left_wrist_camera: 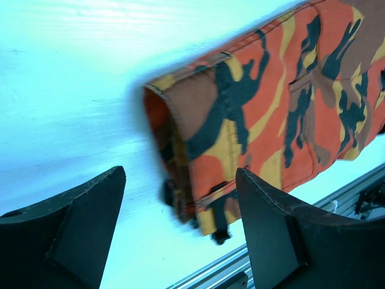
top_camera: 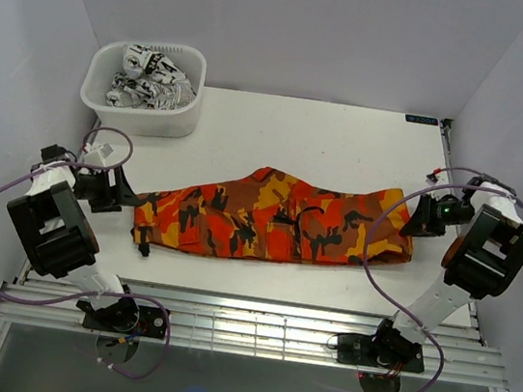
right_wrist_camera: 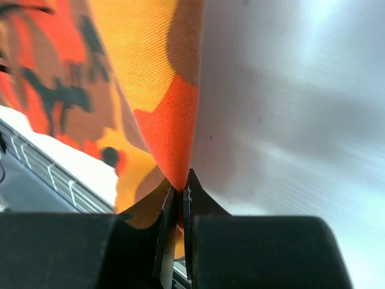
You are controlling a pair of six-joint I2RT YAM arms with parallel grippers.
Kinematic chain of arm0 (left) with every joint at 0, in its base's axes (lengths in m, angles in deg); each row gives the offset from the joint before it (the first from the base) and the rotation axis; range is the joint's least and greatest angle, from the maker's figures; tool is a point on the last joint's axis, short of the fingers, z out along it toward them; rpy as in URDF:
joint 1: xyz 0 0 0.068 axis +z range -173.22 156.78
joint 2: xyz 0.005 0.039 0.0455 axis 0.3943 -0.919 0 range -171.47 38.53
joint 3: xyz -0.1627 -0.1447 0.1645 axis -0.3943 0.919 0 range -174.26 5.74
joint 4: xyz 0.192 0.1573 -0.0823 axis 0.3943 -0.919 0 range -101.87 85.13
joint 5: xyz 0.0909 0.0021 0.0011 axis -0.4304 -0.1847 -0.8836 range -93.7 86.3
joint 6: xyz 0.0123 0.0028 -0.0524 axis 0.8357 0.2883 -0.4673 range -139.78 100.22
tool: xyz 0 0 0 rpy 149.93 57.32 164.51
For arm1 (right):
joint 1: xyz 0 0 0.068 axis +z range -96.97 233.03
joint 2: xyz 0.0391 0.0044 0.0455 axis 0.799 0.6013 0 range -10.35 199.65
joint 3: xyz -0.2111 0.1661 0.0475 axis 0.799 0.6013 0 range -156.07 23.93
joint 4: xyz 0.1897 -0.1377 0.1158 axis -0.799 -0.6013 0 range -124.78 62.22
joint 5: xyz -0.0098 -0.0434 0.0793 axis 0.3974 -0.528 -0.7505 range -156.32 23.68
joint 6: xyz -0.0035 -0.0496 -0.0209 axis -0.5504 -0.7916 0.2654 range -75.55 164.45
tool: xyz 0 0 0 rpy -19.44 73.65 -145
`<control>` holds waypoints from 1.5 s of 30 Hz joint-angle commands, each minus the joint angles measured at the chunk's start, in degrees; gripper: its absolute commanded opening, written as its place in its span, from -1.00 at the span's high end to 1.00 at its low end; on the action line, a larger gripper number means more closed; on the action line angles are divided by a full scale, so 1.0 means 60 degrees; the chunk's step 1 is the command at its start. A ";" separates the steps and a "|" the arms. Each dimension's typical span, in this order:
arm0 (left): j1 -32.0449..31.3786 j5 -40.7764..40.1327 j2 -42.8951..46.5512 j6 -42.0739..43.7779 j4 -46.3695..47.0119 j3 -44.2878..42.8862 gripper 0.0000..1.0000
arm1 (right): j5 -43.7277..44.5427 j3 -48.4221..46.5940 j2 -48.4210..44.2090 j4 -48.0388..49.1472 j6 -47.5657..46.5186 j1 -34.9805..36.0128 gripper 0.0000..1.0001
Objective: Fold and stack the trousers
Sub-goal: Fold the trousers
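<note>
Right wrist view: my right pincer is clamped on the right end of the trousers lying mid-bench, left pincer gaping beside their left end, so I reckon grabbing that comes next before folding.

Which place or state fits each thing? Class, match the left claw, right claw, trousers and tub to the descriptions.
Things:
1. left claw
2. right claw
3. trousers
4. tub

Descriptions:
A. at the far left corner, holding patterned cloth
B. open, by one end of the trousers
C. lying lengthwise across the table
D. shut on the trousers' edge

Pairs: 1-B; 2-D; 3-C; 4-A
</note>
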 commanded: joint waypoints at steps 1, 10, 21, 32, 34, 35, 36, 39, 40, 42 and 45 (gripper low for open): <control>-0.0062 0.0931 0.0086 0.0478 0.0016 0.0292 -0.69 | -0.0843 -0.1537 -0.1012 -0.1303 -0.0269 -0.0192 0.84; -0.0998 0.1254 -0.0454 -0.0253 0.0353 0.0381 -0.51 | -0.3158 -0.1673 -0.2080 -0.0855 0.1794 0.0568 0.85; -0.1908 0.2440 -0.1774 -0.0533 -0.0057 0.0381 -0.30 | -0.3277 0.0423 -0.4045 0.4244 0.6365 0.3759 0.84; -0.2128 0.2602 -0.2052 -0.1030 0.0543 0.0410 0.81 | -0.2794 0.0425 -0.3270 0.6590 0.7714 0.7333 0.84; -0.2158 0.2660 -0.2169 -0.1060 0.0587 0.0381 1.00 | -0.2516 0.0148 -0.2935 0.6809 0.7744 0.7760 0.84; -0.2172 0.2646 -0.2184 -0.1118 0.0616 0.0381 1.00 | -0.2442 0.0059 -0.2845 0.6898 0.7744 0.8168 0.84; -0.2187 0.2617 -0.2185 -0.1191 0.0689 0.0381 1.00 | -0.2181 -0.0044 -0.2627 0.6971 0.7831 0.8361 0.84; -0.2245 0.2543 -0.2214 -0.1294 0.0763 0.0395 1.00 | -0.1523 -0.0395 -0.2318 0.7294 0.8007 0.9181 0.85; -0.2246 0.2500 -0.2214 -0.1309 0.0778 0.0395 1.00 | -0.1388 -0.0498 -0.2114 0.7352 0.8095 0.9372 0.84; -0.2289 0.2485 -0.2214 -0.1396 0.0865 0.0410 1.00 | -0.1110 -0.0674 -0.1792 0.7718 0.8285 0.9899 0.85; -0.2348 0.2499 -0.2243 -0.1514 0.0997 0.0439 1.00 | -0.0889 -0.0748 -0.1396 0.8420 0.8842 1.0485 0.85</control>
